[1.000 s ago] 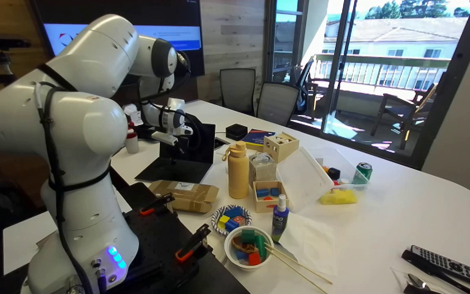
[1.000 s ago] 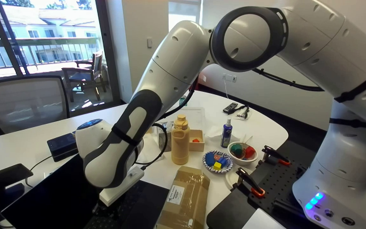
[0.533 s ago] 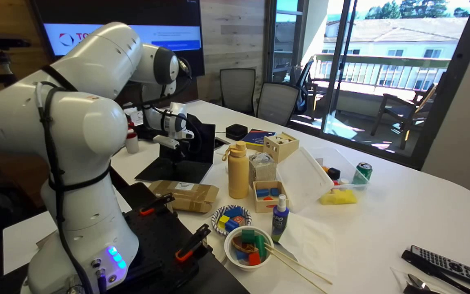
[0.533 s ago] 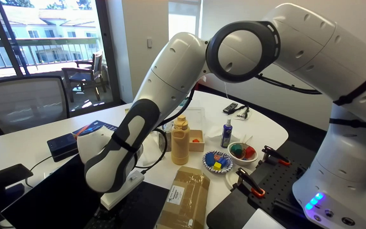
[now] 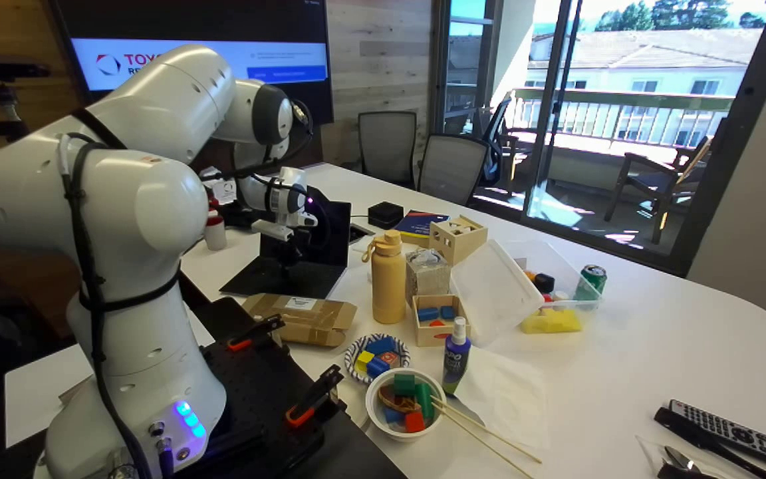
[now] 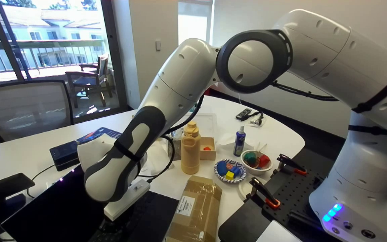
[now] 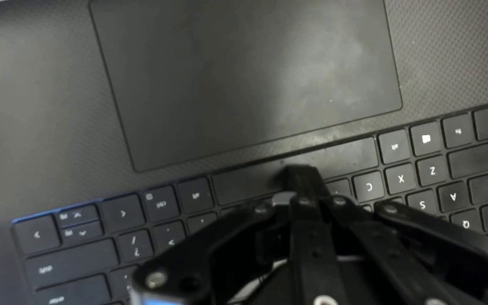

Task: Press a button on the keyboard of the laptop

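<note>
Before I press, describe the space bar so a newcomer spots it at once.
In the wrist view, find the laptop and its big touchpad. The keyboard starts just below; in its first row, between two alt keys, lies the space bar, far longer than either.

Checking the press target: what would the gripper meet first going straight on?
Most likely the space bar on the keyboard: the fingers overlap it in the wrist view, but whether they touch is unclear.
</note>
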Action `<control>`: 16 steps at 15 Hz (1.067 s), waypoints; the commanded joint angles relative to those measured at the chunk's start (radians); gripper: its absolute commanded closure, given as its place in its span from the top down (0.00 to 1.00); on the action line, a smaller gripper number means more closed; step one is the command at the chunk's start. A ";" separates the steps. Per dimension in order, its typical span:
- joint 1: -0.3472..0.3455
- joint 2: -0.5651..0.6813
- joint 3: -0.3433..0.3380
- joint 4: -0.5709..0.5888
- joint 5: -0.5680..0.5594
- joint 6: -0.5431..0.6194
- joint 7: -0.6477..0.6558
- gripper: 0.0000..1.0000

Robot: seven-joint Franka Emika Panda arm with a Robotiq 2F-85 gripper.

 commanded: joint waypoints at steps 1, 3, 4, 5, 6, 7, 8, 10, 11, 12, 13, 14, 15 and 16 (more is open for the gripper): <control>0.003 0.033 0.000 0.061 0.020 -0.058 -0.019 0.00; -0.003 0.011 0.001 0.042 0.019 -0.046 -0.023 0.00; -0.005 -0.003 0.000 0.027 0.018 -0.038 -0.022 0.00; -0.009 -0.028 -0.002 -0.001 0.018 -0.029 -0.019 0.00; -0.014 -0.046 0.000 -0.020 0.019 -0.020 -0.019 0.00; -0.020 -0.074 0.000 -0.049 0.022 -0.014 -0.016 0.00; -0.026 -0.099 0.000 -0.069 0.028 -0.025 -0.006 0.26; -0.050 -0.161 0.010 -0.131 0.018 -0.018 0.001 0.34; -0.052 -0.189 0.002 -0.152 0.029 -0.022 -0.008 0.41; -0.061 -0.218 0.002 -0.178 0.029 -0.022 -0.008 0.49; -0.070 -0.246 0.005 -0.201 0.029 -0.024 -0.010 0.56; -0.078 -0.275 0.006 -0.225 0.026 -0.021 -0.016 0.62; -0.083 -0.298 0.008 -0.244 0.022 -0.023 -0.020 0.71; -0.088 -0.324 0.009 -0.266 0.018 -0.021 -0.024 0.78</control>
